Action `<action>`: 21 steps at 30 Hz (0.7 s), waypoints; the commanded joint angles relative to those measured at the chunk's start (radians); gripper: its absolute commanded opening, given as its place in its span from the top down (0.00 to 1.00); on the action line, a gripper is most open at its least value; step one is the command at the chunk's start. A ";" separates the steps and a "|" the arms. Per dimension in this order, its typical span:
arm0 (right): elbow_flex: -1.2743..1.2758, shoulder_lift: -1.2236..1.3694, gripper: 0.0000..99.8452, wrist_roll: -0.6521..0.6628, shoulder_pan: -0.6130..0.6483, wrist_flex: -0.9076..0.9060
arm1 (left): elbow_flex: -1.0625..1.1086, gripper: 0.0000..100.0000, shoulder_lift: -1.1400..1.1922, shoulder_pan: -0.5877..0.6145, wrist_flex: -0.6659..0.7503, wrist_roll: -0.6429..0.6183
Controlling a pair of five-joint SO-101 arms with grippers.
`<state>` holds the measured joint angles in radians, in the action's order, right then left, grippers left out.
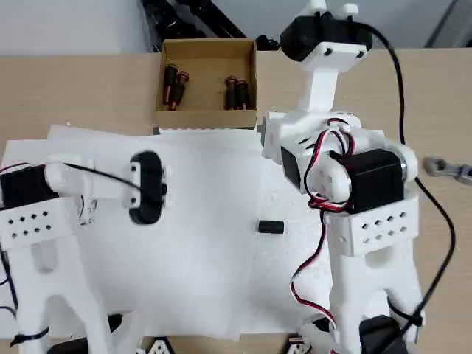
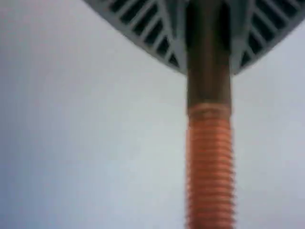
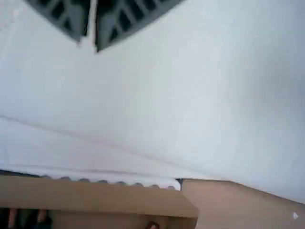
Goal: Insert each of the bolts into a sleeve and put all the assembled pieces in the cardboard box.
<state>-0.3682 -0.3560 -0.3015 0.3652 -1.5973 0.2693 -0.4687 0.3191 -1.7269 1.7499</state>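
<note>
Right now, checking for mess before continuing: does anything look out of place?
Nothing looks spilled or damaged. One small black cylindrical sleeve lies alone on its side on the white foam sheet, while the left gripper holds a copper threaded bolt.

You have a wooden table (image 1: 81, 88) with a white foam sheet (image 1: 206, 280) spread over its middle. The box (image 1: 206, 118) touches the sheet's far edge, and a metal tool (image 1: 442, 167) lies well off to the right.

White arms (image 1: 369, 230), black motors (image 1: 377, 177), apparently red-white wiring (image 1: 318, 159).
</note>
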 commanded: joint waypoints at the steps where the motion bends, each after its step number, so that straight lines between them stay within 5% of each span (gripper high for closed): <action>1: -0.003 -0.044 0.99 -0.008 -0.001 -0.001 | 0.028 1.00 0.043 0.015 0.054 0.094; 15: 0.107 -0.044 0.99 0.015 -0.064 0.064 | 0.062 1.00 0.532 0.006 0.417 0.121; 21: 0.109 -0.038 0.99 0.063 -0.061 0.082 | 0.062 1.00 0.603 -0.028 0.450 0.086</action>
<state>-0.2562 -0.3698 -0.2539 0.3099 -1.5374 0.3383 0.1358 0.3038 -1.3295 1.8435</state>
